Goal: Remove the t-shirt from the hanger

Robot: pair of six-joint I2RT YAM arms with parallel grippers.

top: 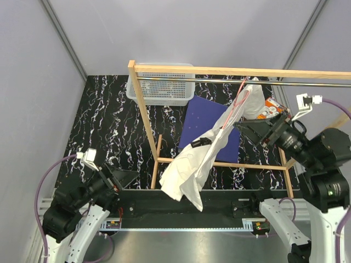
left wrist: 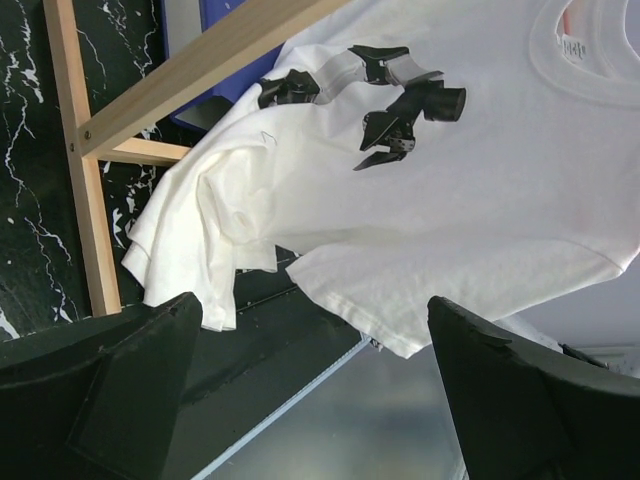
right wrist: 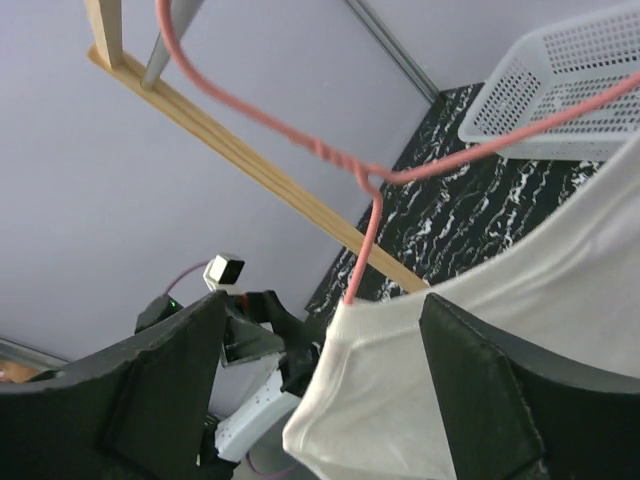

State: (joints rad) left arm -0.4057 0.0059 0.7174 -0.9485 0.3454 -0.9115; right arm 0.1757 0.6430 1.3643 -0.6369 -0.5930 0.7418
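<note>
T-shirt [top: 203,159] is hanging on the hanger [top: 241,96] from the rod [top: 307,83], upper right of top view, draping diagonally toward lower centre. My right pincer [top: 245,129], spread and empty, is moving just beside the collar end; my left pincer [top: 127,178], also spread, is sitting well apart, lower left.

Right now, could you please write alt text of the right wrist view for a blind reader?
A white t-shirt hangs from a thin pink-red hanger, whose twisted neck sits above the cloth. The right gripper is open below, its dark fingers framing the shirt's edge; a white basket lies behind.
</note>
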